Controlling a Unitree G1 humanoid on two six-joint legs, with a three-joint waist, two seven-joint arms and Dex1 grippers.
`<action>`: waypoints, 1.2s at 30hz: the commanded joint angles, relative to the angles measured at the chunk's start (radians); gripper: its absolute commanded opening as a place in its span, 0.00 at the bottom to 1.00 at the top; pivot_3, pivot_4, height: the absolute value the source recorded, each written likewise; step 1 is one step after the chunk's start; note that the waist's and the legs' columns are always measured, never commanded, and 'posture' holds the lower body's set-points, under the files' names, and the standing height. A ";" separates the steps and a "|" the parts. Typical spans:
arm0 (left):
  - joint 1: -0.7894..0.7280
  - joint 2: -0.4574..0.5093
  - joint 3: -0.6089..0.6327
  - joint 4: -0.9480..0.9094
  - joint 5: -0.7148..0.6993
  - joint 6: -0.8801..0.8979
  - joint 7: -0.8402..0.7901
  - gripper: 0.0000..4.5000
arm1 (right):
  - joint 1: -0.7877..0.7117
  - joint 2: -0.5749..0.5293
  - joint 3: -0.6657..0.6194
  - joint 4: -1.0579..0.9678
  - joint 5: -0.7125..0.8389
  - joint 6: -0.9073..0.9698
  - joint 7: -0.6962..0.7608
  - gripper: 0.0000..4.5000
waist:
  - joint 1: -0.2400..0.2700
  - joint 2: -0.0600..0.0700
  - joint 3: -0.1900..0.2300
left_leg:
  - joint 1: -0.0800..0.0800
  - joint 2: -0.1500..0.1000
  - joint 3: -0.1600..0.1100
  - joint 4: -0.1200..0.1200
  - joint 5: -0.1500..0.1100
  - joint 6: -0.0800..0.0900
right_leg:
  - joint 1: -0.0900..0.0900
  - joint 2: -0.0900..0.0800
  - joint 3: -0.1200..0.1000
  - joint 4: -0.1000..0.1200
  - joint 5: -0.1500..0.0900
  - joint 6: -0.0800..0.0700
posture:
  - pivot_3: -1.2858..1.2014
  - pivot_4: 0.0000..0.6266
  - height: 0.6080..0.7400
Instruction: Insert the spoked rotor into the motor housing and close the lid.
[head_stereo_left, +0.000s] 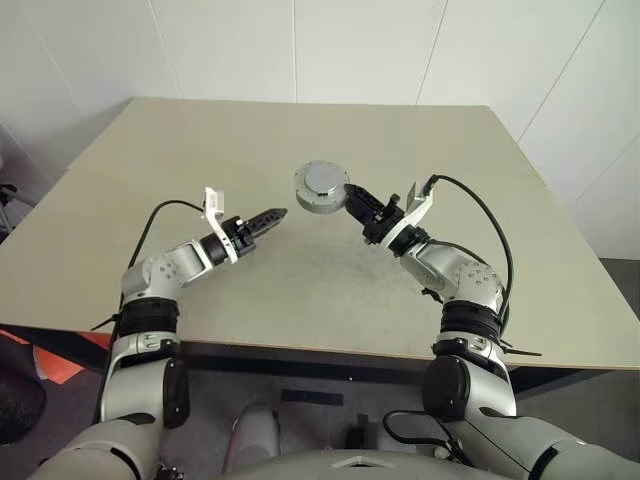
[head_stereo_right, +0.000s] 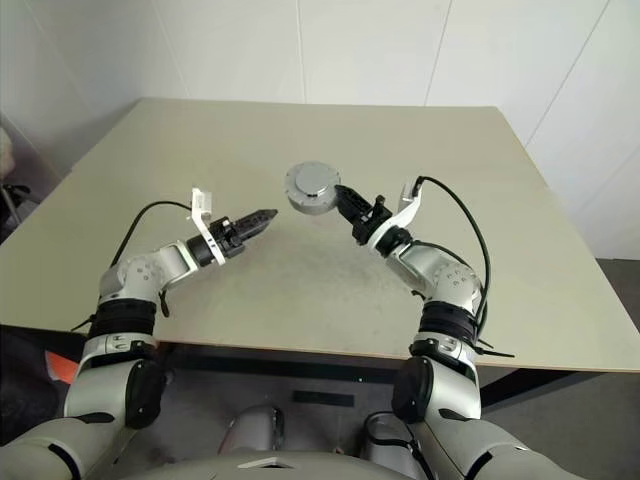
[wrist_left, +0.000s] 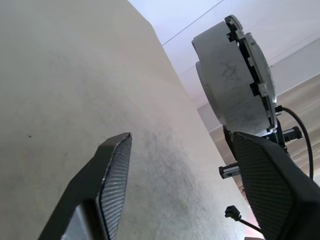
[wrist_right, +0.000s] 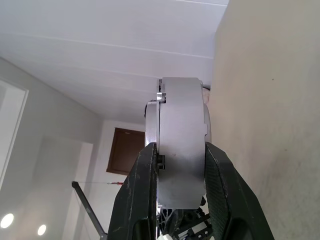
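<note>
Grey assembled motor housing (head_stereo_left: 321, 186) with lid (wrist_left: 260, 65) on, pinched edge-on in right gripper (head_stereo_left: 352, 200), lifted above table (head_stereo_left: 300, 290) middle, toward far edge. Left gripper (wrist_left: 180, 185) wide, empty, beside it. Risk: thin rim pinch slipping, unit dropping.

Matt grey casing, faintly scuffed, on the motor housing (wrist_left: 227, 75), with a brighter metallic sheen on its flat face. Black ribbed pads on gripper fingers (wrist_left: 117, 170). Matt beige, lightly speckled table (head_stereo_left: 250, 140); smooth white wall panels (head_stereo_left: 350, 45).
</note>
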 joint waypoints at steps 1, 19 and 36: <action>-0.024 0.012 0.015 -0.029 -0.038 0.015 -0.011 0.99 | -0.032 -0.009 0.008 -0.057 0.053 -0.009 0.017 0.25 | 0.000 0.000 0.000 | 0.000 0.000 0.000 0.000 0.000 0.000 | 0.000 0.000 0.000 0.000 0.000 0.000 | 0.52 0.00 1.00; -0.150 -0.049 0.041 0.086 -0.076 -0.032 -0.016 0.99 | -0.030 -0.025 0.040 -0.046 0.050 -0.004 0.019 0.25 | 0.013 0.000 0.000 | -0.001 -0.001 0.000 0.002 0.000 0.000 | 0.000 0.000 0.000 0.001 0.001 0.001 | 0.52 0.00 1.00; -0.219 -0.145 0.016 0.278 -0.017 -0.121 -0.031 0.99 | -0.035 -0.042 0.051 -0.049 0.056 0.009 0.008 0.25 | 0.018 0.000 0.000 | -0.003 -0.001 0.000 0.005 0.000 0.000 | 0.000 0.000 0.000 0.002 0.001 0.002 | 0.52 0.00 1.00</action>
